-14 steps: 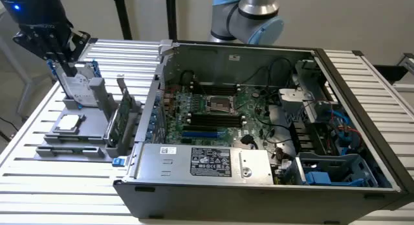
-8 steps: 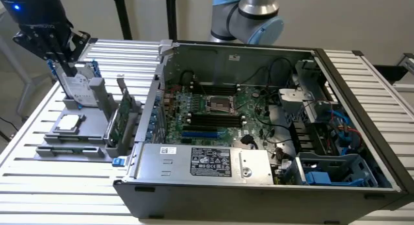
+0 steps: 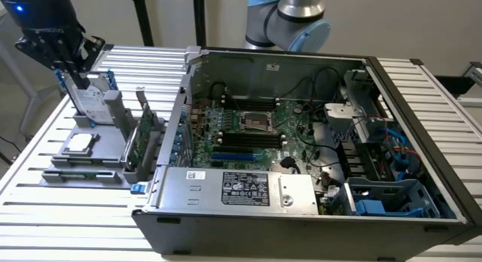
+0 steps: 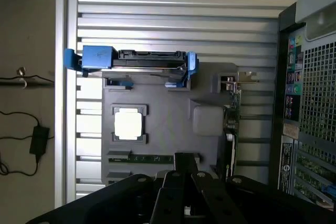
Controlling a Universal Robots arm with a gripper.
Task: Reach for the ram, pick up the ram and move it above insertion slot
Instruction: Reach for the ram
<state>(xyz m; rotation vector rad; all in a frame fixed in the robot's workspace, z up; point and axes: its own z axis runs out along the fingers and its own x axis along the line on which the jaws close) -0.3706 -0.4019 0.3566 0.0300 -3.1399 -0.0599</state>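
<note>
Step in hand: you are reaching; the gripper (image 3: 75,75) is hanging above the grey parts tray (image 3: 113,140), over the space between the upright hard drive (image 3: 94,104) and the ram, with the ram (image 3: 83,175) not yet touched.
Jaws: they are shut; nothing is showing between them.
Ram location: it is standing on its long edge in the tray's slot at the near edge in the exterior view, on the slatted table (image 3: 60,217), well apart from the open computer case (image 3: 421,177).
Ram look: a long, thin green strip with small dark chips (image 4: 142,158).
Next move calls for: my judgement, shifting toward the ram and lining the jaws across its narrow width.
Neighbours: the processor (image 4: 128,124) is sitting just beside it.
</note>
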